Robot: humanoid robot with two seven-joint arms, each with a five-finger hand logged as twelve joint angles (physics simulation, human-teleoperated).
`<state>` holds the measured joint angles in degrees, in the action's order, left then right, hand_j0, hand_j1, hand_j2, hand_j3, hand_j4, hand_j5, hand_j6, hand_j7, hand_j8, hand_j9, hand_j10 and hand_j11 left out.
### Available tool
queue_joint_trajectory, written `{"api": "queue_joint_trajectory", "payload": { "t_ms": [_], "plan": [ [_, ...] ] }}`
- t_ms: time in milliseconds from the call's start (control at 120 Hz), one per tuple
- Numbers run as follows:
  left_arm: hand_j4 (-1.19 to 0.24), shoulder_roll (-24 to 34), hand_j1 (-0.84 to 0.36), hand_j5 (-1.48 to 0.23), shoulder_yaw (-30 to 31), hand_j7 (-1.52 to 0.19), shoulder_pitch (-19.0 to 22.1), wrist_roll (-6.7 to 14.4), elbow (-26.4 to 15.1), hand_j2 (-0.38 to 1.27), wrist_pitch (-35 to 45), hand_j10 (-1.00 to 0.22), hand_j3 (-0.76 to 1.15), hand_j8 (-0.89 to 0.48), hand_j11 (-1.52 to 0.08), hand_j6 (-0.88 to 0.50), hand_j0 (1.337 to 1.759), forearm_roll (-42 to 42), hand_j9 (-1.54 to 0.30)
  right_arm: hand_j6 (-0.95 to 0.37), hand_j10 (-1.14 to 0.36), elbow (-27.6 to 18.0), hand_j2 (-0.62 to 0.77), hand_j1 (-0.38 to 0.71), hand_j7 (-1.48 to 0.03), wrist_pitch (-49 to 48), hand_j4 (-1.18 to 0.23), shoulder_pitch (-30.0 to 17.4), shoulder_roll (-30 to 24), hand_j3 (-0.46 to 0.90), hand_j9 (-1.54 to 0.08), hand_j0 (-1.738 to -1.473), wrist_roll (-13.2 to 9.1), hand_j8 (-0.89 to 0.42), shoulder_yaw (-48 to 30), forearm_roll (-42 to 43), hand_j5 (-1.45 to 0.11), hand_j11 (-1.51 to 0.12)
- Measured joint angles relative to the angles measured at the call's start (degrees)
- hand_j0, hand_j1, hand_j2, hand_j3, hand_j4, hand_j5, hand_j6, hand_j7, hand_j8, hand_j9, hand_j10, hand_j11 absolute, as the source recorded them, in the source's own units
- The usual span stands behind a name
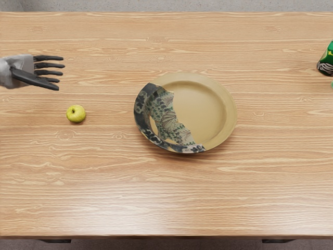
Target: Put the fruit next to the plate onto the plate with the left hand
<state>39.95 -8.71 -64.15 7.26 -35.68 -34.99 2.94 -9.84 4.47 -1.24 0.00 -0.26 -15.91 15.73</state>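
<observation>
A small yellow-green apple (76, 113) lies on the wooden table, left of the plate and apart from it. The tan plate (208, 109) sits near the middle, with a dark leafy pattern across its left part. My left hand (42, 71) enters from the left edge, above and to the left of the apple. Its dark fingers (49, 65) are spread and point right, and they hold nothing. A clear gap separates the hand from the apple. No right arm shows.
A green and black object (327, 60) is cut off by the right edge at the back. The table's (166, 198) front edge runs along the bottom of the view.
</observation>
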Motion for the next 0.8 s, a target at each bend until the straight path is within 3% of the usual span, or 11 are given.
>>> {"api": "queue_joint_trajectory", "payload": {
  "t_ms": [117, 292, 375, 483, 625, 800],
  "plan": [
    [-0.23, 0.16, 0.07, -0.3, 0.04, -0.3, -0.58, 0.08, -2.3, 0.05, -0.02, -0.23, 0.0, -0.23, -0.3, -0.23, 1.658, 1.59, -0.3, -0.04, -0.04, 0.0, -0.01, -0.31, -0.05, 0.01, -0.04, -0.09, 0.0, 0.0, -0.05, -1.658, -0.07, -0.04, -0.02, 0.0, -0.05, -0.05],
    [-0.23, 0.02, 0.07, -0.3, 0.03, -0.3, -11.88, 0.63, -5.35, 0.05, -0.02, -0.23, 0.0, -0.23, -0.3, -0.23, 1.658, 19.4, -0.3, -0.04, -0.04, -0.06, -0.01, -0.31, -0.05, 0.01, -0.04, -2.3, 0.0, 0.0, -0.05, -1.658, -0.38, -0.04, 0.04, -0.02, -0.05, -0.05],
    [-0.23, 1.01, 0.07, -0.3, 0.04, -0.3, -11.78, 2.92, -11.39, 0.05, -0.02, -0.23, 0.0, -0.23, -0.3, -0.23, 1.658, 27.75, -0.3, -0.04, -0.04, -0.07, -0.01, -0.31, -0.05, 0.01, -0.04, -2.62, 0.0, 0.0, -0.05, -1.658, -0.44, -0.04, 0.05, -0.03, -0.05, -0.05],
    [-0.23, 2.14, 0.07, -0.3, 0.04, -0.3, -11.52, 4.28, -16.89, 0.05, -0.03, -0.23, 0.0, -0.23, -0.3, -0.23, 1.658, 34.42, -0.3, -0.04, -0.04, -0.08, -0.01, -0.31, -0.05, 0.01, -0.04, -2.79, 0.0, 0.0, -0.05, -1.658, -0.47, -0.04, 0.07, -0.03, -0.05, -0.05],
    [-0.23, 8.13, 0.07, -0.3, 0.03, -0.3, -11.57, 6.54, -27.43, 0.05, 0.08, -0.23, 0.0, -0.23, -0.3, -0.23, 1.658, 42.14, -0.3, -0.04, -0.04, -0.08, -0.01, -0.31, -0.05, 0.01, -0.04, -2.86, 0.0, 0.0, -0.05, -1.658, -0.49, -0.04, 0.06, -0.03, -0.05, -0.05],
    [-0.23, 7.82, 0.07, -0.3, 1.71, -0.3, -11.17, 9.43, -38.13, 0.05, 8.02, -0.23, 0.0, -0.23, -0.3, -0.24, 1.658, 51.49, -0.3, -0.04, -0.04, -0.09, -0.01, -0.31, -0.05, 0.01, -0.04, -2.88, 0.0, 0.0, -0.05, -1.658, -0.5, -0.04, 0.06, -0.04, -0.05, -0.05]
  ]
}}
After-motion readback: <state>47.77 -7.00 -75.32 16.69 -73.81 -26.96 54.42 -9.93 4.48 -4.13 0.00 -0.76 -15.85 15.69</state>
